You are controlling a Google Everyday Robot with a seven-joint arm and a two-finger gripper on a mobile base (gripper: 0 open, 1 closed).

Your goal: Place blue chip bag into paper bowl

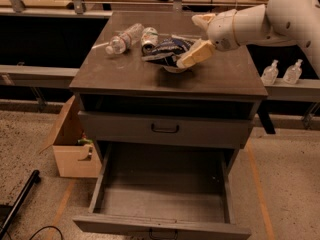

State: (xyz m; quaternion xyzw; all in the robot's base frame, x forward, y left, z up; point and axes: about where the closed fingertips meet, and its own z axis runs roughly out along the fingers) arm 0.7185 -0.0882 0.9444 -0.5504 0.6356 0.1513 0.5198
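The blue chip bag (165, 50), crumpled dark blue foil with white patches, lies across the top of the paper bowl (173, 68) near the middle of the dark cabinet top (125, 74). Only the bowl's front rim shows under the bag. My gripper (190, 40) is at the bag's right end, reaching in from the right. It is open: one cream finger (202, 19) stands above and behind the bag, and the other (196, 53) rests low at the bag's right edge.
A clear plastic bottle (122, 38) and a crushed can (149, 36) lie just left of the bowl. The cabinet's bottom drawer (162, 199) is pulled open. A cardboard box (75, 146) stands on the floor at left. Small bottles (282, 72) stand at right.
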